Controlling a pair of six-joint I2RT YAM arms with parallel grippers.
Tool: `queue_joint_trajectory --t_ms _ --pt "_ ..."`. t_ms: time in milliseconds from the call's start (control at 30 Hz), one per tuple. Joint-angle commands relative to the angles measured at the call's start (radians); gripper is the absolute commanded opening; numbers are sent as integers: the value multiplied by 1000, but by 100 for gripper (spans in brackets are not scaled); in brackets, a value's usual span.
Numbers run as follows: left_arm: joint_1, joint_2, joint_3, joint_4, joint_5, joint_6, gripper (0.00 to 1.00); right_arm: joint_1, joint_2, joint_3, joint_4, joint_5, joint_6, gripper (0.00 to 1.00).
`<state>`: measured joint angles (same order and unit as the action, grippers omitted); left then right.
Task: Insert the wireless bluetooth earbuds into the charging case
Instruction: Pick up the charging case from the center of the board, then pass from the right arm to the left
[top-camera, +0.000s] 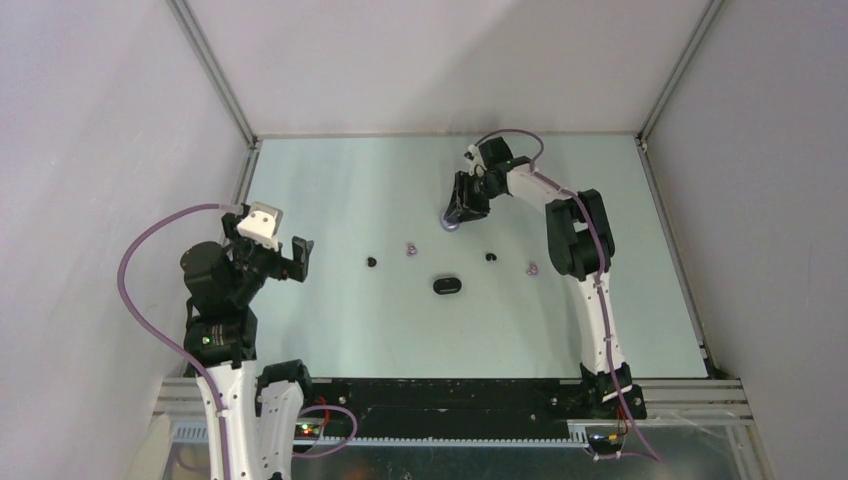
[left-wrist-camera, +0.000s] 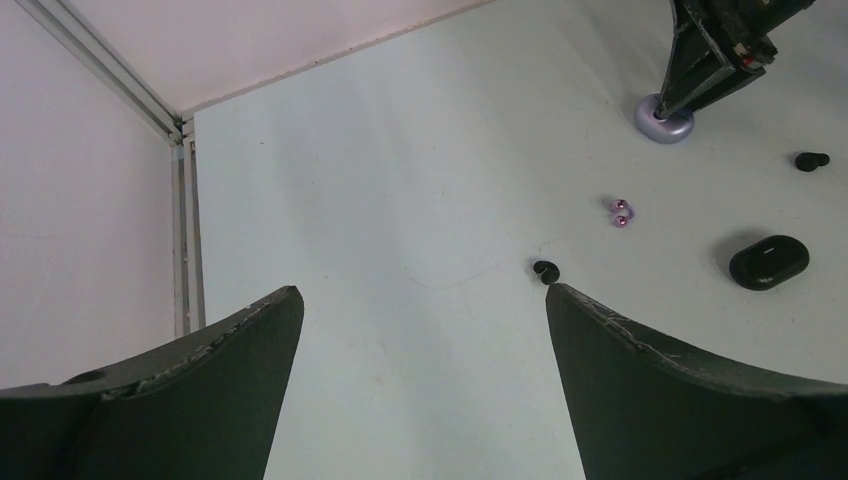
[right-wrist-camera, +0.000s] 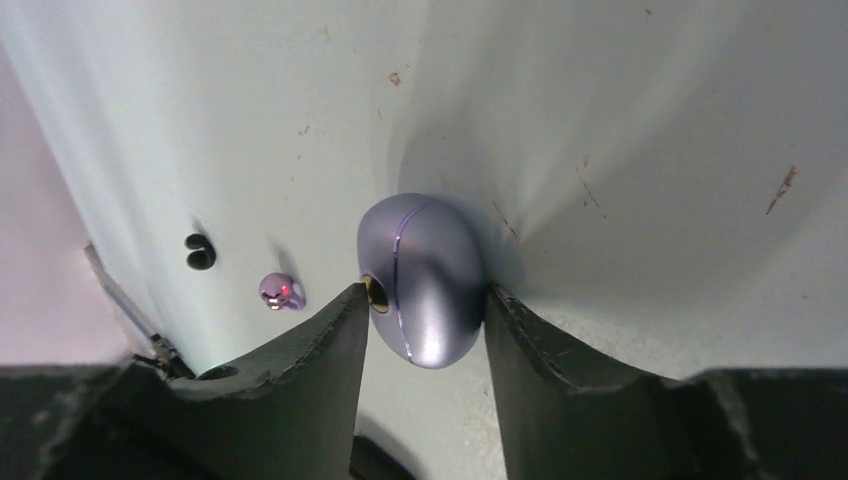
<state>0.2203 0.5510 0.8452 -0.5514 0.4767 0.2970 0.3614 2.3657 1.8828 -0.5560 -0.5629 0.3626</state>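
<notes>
My right gripper (top-camera: 456, 216) is shut on the closed lilac charging case (top-camera: 450, 225) at the far middle of the table; its fingers pinch the case's two sides (right-wrist-camera: 425, 280), and the case sits at table level (left-wrist-camera: 664, 118). A closed black case (top-camera: 446, 286) lies in the middle. Two black earbuds (top-camera: 371, 262) (top-camera: 490, 257) and two lilac earbuds (top-camera: 410, 248) (top-camera: 533, 268) lie loose around it. My left gripper (top-camera: 293, 258) is open and empty, at the left, above the table; the left black earbud (left-wrist-camera: 545, 270) shows just beyond its right fingertip.
Pale walls with metal corner posts (top-camera: 215, 75) enclose the table on three sides. The right arm (top-camera: 575, 235) reaches from the near right across toward the far middle. The black base rail (top-camera: 450, 395) runs along the near edge.
</notes>
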Motion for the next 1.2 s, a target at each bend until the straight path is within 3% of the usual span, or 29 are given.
queue_joint_trajectory --t_ms 0,133,233,333,467,800,1167 --pt "11 0 2 24 7 13 99 27 49 29 -74 100 -48 48" --pt "11 0 3 23 12 14 99 36 52 39 -84 126 -57 31" --pt "12 -1 3 23 13 13 99 37 54 43 -84 117 -63 24" --pt "11 0 2 22 18 14 99 23 58 46 -66 4 -72 16" --pt "11 4 2 29 18 9 99 33 38 50 -47 -85 -99 14" --pt "11 18 -3 70 15 -36 99 83 -48 57 -25 -104 -145 11" --pt "0 292 141 176 144 -157 99 71 -261 -43 -5 -171 -213 12"
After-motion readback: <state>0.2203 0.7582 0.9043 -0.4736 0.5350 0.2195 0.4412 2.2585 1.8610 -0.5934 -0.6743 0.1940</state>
